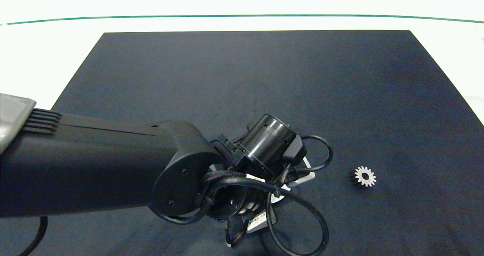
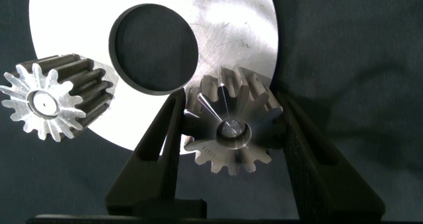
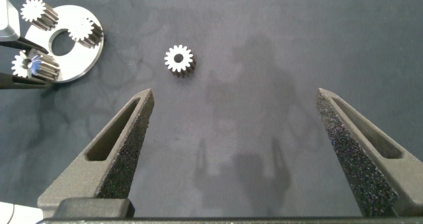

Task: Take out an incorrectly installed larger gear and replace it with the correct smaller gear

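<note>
Left end effector [image 2: 231,128] clamped on the larger gear [image 2: 231,128] (seated at the round plate's [image 2: 231,26] rim), another small gear [image 2: 49,98] mounted beside. Right end effector [image 3: 234,151] spread wide, hovering apart. The smaller gear [image 1: 365,176] lay loose on the desk [image 1: 264,78], between both.

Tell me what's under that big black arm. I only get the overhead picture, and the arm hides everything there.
Observer: The left gripper is closed on a clamped gear that sits on a round metal disc.
Operator: Are there any other gears on that disc?
Observer: Yes, two more gears, so three in all.
Operator: Where's the other arm?
Observer: The right gripper hangs open above the dark mat, off to the side of the disc. The loose gear lies on the mat between them.
</note>
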